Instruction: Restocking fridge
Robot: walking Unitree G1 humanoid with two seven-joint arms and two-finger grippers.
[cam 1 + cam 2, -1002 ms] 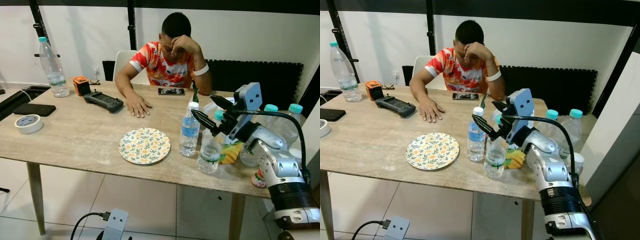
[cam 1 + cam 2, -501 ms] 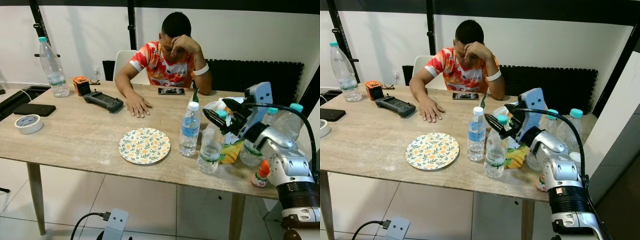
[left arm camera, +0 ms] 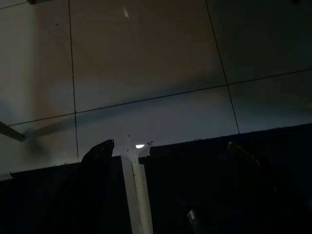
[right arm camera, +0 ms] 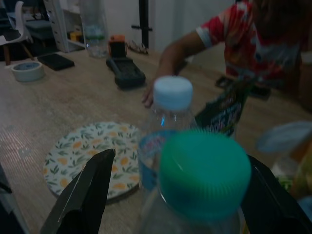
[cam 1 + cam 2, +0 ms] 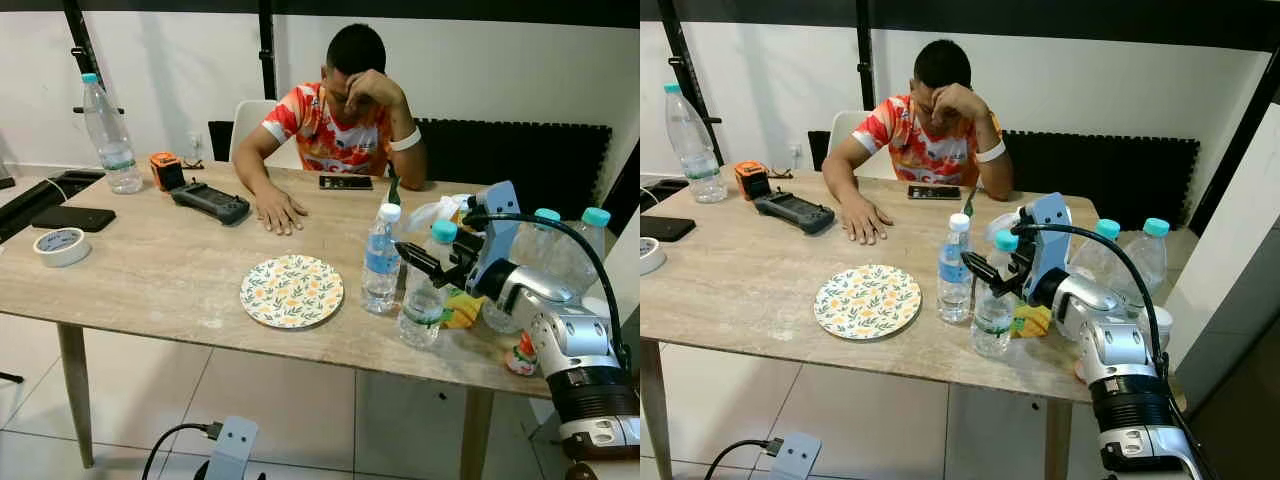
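Teal-capped bottle (image 5: 424,295), the apparent restock item, stands right of centre in the left eye view, close to the near table (image 5: 150,290) edge. It stands just right of the white-capped bottle (image 5: 380,262).

Right gripper (image 4: 168,195): fingers spread wide, one on each side of the teal cap, not yet touching it as far as the right wrist view shows.

Procedure, judged from this position:
1. Lower the gripper below the cap to the neck or upper body. A grip on the cap alone may slip.
2. Keep the gripper centred; the white-capped bottle and the yellow packet (image 5: 462,308) are close and may be knocked.
3. Close evenly, then lift straight up.

Right arm pose: it enters from the lower right and bends at the elbow, with the wrist roughly level and the fingers pointing left.

Left gripper (image 3: 170,195): idle, aimed at pale floor tiles, fingers spread.

Farther back: floral plate (image 5: 291,290) at centre, more teal-capped bottles (image 5: 565,250) at right, and a seated person (image 5: 335,120) at upper centre.
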